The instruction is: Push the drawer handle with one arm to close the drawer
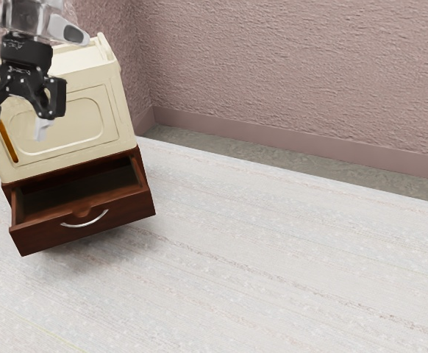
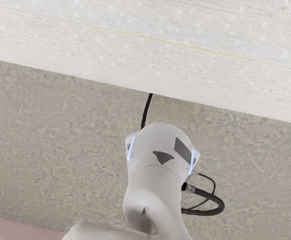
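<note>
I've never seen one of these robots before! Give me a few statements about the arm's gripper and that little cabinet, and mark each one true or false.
1. The drawer is pulled out. True.
2. The drawer's handle is a straight black bar. False: it is curved and silver-coloured.
3. The gripper has its two fingers spread apart. True.
4. The gripper is pressing on the handle. False: in the exterior view it is well apart from the handle, up by the cream upper part of the cabinet.
5. The cream upper part sits above the drawer. True.
</note>
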You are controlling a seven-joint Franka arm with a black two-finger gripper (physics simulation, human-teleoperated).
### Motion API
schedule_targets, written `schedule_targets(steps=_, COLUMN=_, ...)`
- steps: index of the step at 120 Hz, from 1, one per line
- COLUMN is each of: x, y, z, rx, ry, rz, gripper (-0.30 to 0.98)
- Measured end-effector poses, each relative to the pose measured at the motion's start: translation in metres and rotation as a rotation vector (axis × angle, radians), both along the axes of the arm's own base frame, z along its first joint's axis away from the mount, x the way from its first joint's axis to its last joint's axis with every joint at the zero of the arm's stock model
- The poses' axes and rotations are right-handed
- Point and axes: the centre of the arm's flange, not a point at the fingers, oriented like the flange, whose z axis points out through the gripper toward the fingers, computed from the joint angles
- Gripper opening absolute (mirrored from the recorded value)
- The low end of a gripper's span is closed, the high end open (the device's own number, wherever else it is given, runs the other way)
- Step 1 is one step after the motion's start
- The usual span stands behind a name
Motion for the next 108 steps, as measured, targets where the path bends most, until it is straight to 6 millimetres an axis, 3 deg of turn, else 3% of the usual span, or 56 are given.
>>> schedule_targets(steps=24, x=0.044, y=0.003, z=-0.005, rx=0.067, ry=-0.281, rz=0.133, gripper=0.69)
schedule_targets(steps=36, x=0.044, y=-0.005, z=0.009, rx=0.081, ry=-0.367, rz=0.181, gripper=0.68)
schedule_targets(steps=45, x=0.038, y=-0.006, z=0.005, rx=0.096, ry=-0.379, rz=0.224, gripper=0.50)
schedule_targets(steps=49, x=0.027, y=-0.005, z=-0.011, rx=0.102, ry=-0.367, rz=0.240, gripper=0.40)
schedule_targets(steps=60, x=0.007, y=-0.002, z=-0.092, rx=0.115, ry=-0.331, rz=0.279, gripper=0.19)
schedule_targets(steps=73, x=0.018, y=0.004, z=-0.148, rx=0.160, ry=-0.374, rz=0.372, gripper=0.05)
schedule_targets(steps=83, x=0.017, y=0.009, z=-0.207, rx=0.157, ry=-0.410, rz=0.426, gripper=-0.01)
schedule_targets(steps=94, x=0.007, y=0.020, z=-0.239, rx=0.131, ry=-0.491, rz=0.517, gripper=-0.05)
schedule_targets(steps=108, x=0.008, y=0.040, z=-0.262, rx=0.114, ry=-0.573, rz=0.617, gripper=-0.07)
